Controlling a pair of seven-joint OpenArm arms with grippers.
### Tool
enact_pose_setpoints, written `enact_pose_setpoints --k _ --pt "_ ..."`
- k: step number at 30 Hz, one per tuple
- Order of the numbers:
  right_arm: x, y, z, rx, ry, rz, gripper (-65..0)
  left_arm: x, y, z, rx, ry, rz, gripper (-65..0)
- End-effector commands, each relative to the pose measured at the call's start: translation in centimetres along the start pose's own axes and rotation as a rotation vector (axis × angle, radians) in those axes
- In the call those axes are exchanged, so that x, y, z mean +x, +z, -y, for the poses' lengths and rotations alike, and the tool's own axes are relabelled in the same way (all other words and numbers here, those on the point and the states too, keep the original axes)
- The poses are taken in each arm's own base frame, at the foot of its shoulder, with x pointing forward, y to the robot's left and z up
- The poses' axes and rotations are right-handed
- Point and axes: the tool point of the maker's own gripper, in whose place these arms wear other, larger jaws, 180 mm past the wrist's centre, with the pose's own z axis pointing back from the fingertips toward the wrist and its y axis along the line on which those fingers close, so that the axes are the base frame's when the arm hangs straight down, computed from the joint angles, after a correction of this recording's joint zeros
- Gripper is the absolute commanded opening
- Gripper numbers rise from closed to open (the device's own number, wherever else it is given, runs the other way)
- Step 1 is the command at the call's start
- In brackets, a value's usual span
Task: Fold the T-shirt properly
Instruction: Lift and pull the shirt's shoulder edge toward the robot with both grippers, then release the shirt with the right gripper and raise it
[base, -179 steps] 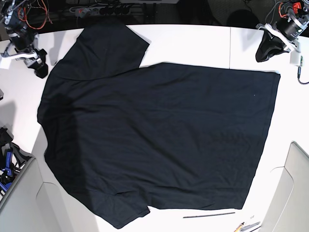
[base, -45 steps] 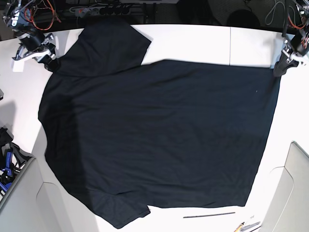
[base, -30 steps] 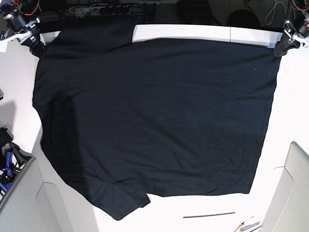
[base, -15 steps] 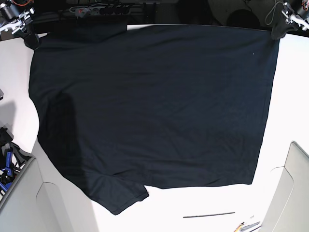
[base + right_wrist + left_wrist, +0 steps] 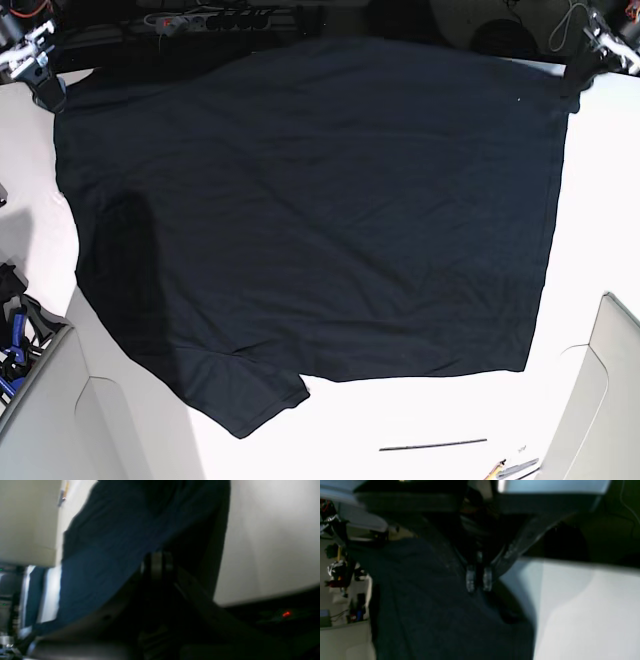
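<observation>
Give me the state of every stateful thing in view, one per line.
T-shirt: far edge lifted off the table at two corners, near part with one sleeve flat on the table.
left gripper: shut on T-shirt at the far hem-side corner.
right gripper: shut on T-shirt at the far shoulder-side corner.
thin dark rod: lying flat on the table near the front edge, clear of the shirt.

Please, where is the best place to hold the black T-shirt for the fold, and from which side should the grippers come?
The T-shirt is best held at its two far corners, where the left gripper and right gripper are shut on it. The free edge there is thin and reachable from the table's far side; the wide middle lies flat and offers no edge to pinch.
</observation>
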Motion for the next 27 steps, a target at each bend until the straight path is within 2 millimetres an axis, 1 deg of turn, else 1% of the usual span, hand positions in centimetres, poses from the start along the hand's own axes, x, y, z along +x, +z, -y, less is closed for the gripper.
enact_pose_setpoints --k 1,3,5,10,13,16,19,21,23,27 --pt "2.1 -0.2 -0.5 0.011 0.045 0.064 -65.0 2.0 -0.1 0.9 -0.033 -0.03 0.053 -65.0" --pt "3.0 -1.3 -0.6 -0.001 0.077 0.083 -65.0 3.2 -0.8 1.5 -0.058 -0.044 0.087 -65.0" --pt "3.4 -2.5 -1.1 0.006 0.102 0.085 -65.0 4.5 -1.5 2.1 -0.08 -0.057 0.122 -65.0" --pt "4.0 -5.7 -3.1 0.047 0.177 0.078 -65.0 7.5 -2.9 2.2 -0.05 -0.131 0.199 -65.0" --pt "4.3 -7.5 -4.1 0.05 0.248 0.068 -65.0 8.7 -3.4 2.0 -0.019 -0.169 0.231 -65.0" --pt "4.5 -9.0 -4.9 0.042 0.309 0.061 -65.0 9.4 -3.7 2.0 -0.004 -0.191 0.247 -65.0" --pt "4.9 -10.1 -5.3 0.023 0.358 0.064 -65.0 9.8 -3.9 2.0 -0.001 -0.201 0.255 -65.0" --pt "5.6 -10.6 -5.4 0.003 0.377 0.084 -65.0 10.3 -4.0 2.2 -0.005 -0.204 0.272 -65.0" --pt "6.3 -10.8 -5.2 -0.023 0.386 0.104 -65.0 10.6 -4.1 2.3 -0.001 -0.211 0.283 -65.0" --pt "7.4 -10.9 -4.4 -0.081 0.384 0.132 -65.0 11.2 -4.2 1.6 0.047 -0.249 0.297 -65.0"
